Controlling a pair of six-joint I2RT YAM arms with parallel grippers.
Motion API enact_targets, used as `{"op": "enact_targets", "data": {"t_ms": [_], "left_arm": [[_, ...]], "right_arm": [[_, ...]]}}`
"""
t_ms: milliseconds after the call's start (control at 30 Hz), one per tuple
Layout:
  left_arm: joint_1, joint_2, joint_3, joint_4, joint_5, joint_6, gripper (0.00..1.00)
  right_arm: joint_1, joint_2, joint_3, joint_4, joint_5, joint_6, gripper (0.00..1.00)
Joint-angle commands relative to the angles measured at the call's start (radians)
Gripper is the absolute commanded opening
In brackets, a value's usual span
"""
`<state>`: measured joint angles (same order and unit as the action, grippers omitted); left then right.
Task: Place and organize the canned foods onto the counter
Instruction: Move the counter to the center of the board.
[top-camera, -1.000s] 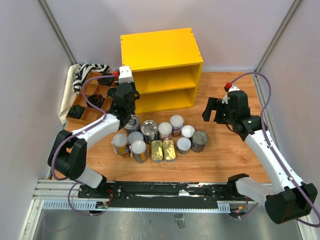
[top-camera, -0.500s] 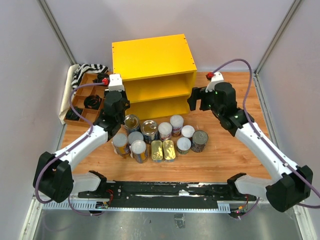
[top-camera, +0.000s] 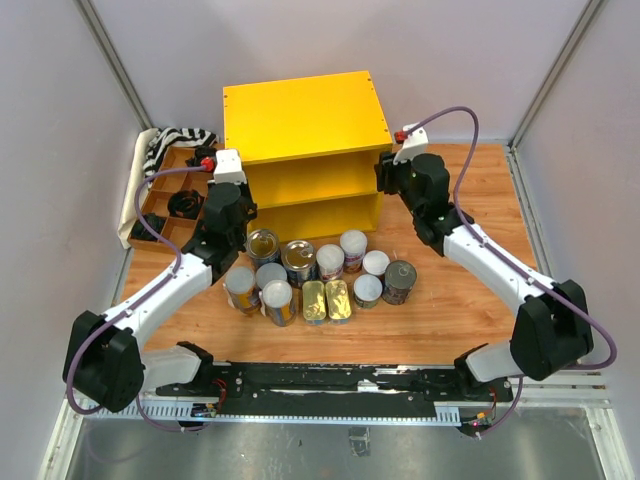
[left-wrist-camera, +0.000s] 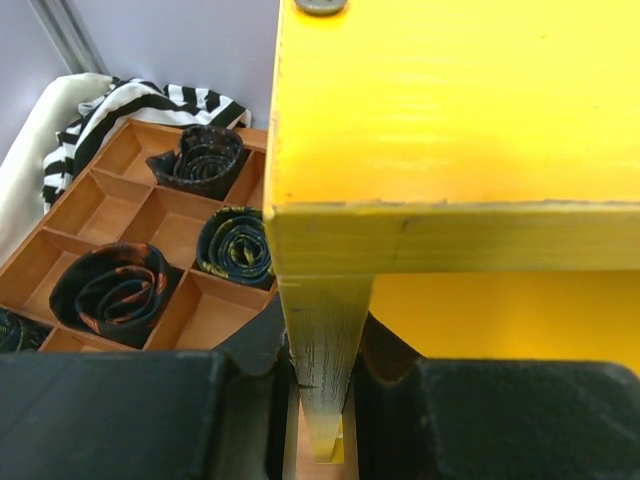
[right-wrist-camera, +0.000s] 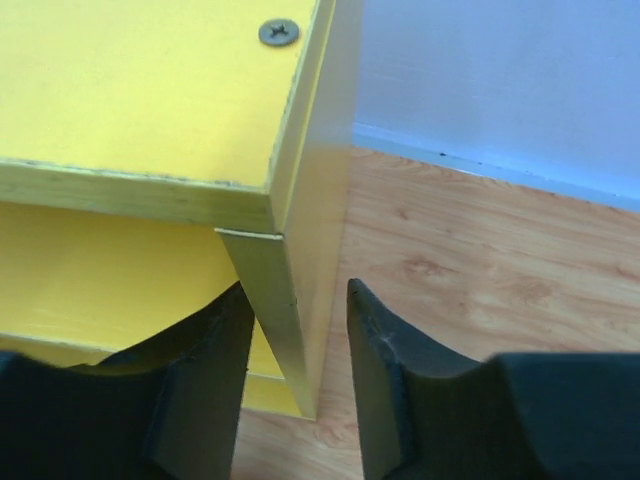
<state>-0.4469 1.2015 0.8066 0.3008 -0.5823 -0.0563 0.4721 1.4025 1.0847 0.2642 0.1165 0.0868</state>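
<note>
Wooden bench (top-camera: 450, 310), far side: the bright yellow boxy wooden shelf unit (top-camera: 300, 110) is clamped at its left panel by the left fingers (left-wrist-camera: 120, 420); the right panel is straddled by the right fingers (right-wrist-camera: 190, 400), grip not discernible. If pulled unevenly, it could be twisted into the unplaced metal tins (top-camera: 328, 262) clustered in front.

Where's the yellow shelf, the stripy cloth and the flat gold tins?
yellow shelf (top-camera: 300, 110): top view, its flat top
stripy cloth (top-camera: 178, 140): top view, its stripes
flat gold tins (top-camera: 314, 300): top view, left tin's lid
</note>
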Motion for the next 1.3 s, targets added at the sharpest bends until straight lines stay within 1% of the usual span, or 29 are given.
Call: {"op": "enact_targets", "data": {"t_ms": [0, 33, 67, 100, 133, 233, 400, 533, 633, 667, 700, 733, 767, 800, 833, 867, 900, 967, 1000, 1100, 1133, 1167, 1267], "left_arm": [[-0.001, -0.035, 0.051, 0.014, 0.101, -0.031, 0.01], [-0.001, -0.038, 0.055, 0.0, 0.114, -0.033, 0.01], [-0.001, -0.043, 0.055, -0.013, 0.128, -0.037, 0.0], [-0.001, -0.052, 0.051, -0.021, 0.151, -0.043, 0.0], [-0.001, -0.068, 0.043, -0.025, 0.192, -0.048, 0.0], [-0.001, -0.117, 0.013, -0.065, 0.253, -0.08, 0.0], [-0.002, -0.209, -0.049, -0.134, 0.314, -0.148, 0.01], [-0.001, -0.251, -0.083, -0.164, 0.326, -0.16, 0.01], [-0.001, -0.257, -0.096, -0.162, 0.338, -0.16, 0.01], [-0.002, -0.254, -0.096, -0.154, 0.345, -0.159, 0.01], [-0.001, -0.248, -0.092, -0.15, 0.346, -0.157, 0.0], [0.0, -0.24, -0.08, -0.152, 0.341, -0.158, 0.07], [0.005, -0.225, -0.057, -0.176, 0.334, -0.164, 0.34], [0.023, -0.205, -0.022, -0.212, 0.338, -0.177, 0.63], [0.047, -0.183, 0.01, -0.243, 0.355, -0.186, 0.77], [0.069, -0.17, 0.028, -0.251, 0.385, -0.184, 0.83], [0.095, -0.166, 0.032, -0.242, 0.394, -0.18, 0.87], [0.198, -0.173, 0.019, -0.207, 0.451, -0.193, 0.89], [0.268, -0.179, 0.002, -0.189, 0.496, -0.22, 0.91], [0.458, -0.207, -0.1, -0.085, 0.599, -0.277, 0.94], [0.499, -0.212, -0.138, -0.063, 0.609, -0.282, 0.98], [0.519, -0.219, -0.177, -0.042, 0.593, -0.267, 0.99], [0.526, -0.235, -0.318, 0.081, 0.483, -0.195, 1.0]], "right_arm": [[0.01, 0.012, -0.051, 0.201, 0.015, -0.038, 0.3], [0.01, 0.01, -0.061, 0.209, 0.018, -0.041, 0.18], [0.01, 0.005, -0.072, 0.216, 0.026, -0.043, 0.1], [0.01, -0.002, -0.084, 0.219, 0.031, -0.044, 0.04], [0.01, -0.014, -0.099, 0.219, 0.035, -0.043, 0.01], [0.011, -0.078, -0.152, 0.199, 0.045, -0.019, 0.01], [0.016, -0.208, -0.265, 0.161, 0.041, 0.051, 0.01], [0.029, -0.248, -0.293, 0.111, 0.044, 0.065, 0.01], [0.033, -0.245, -0.301, 0.105, 0.047, 0.075, 0.01], [0.032, -0.238, -0.294, 0.094, 0.049, 0.076, 0.07], [0.033, -0.233, -0.281, 0.075, 0.053, 0.078, 0.27], [0.032, -0.231, -0.266, 0.052, 0.059, 0.085, 0.54], [0.032, -0.233, -0.251, 0.028, 0.066, 0.095, 0.74], [0.03, -0.239, -0.238, 0.003, 0.068, 0.103, 0.88], [0.03, -0.248, -0.23, -0.023, 0.074, 0.117, 0.97], [0.03, -0.263, -0.226, -0.047, 0.078, 0.135, 0.99], [0.029, -0.279, -0.227, -0.076, 0.086, 0.158, 0.99], [0.029, -0.319, -0.238, -0.146, 0.099, 0.234, 0.99], [0.029, -0.34, -0.25, -0.175, 0.083, 0.276, 0.99], [0.033, -0.443, -0.327, -0.206, 0.031, 0.329, 0.98], [0.033, -0.475, -0.352, -0.214, 0.02, 0.329, 0.99], [0.033, -0.508, -0.372, -0.218, 0.017, 0.319, 0.99], [0.032, -0.589, -0.401, -0.263, 0.03, 0.276, 0.99]]}}
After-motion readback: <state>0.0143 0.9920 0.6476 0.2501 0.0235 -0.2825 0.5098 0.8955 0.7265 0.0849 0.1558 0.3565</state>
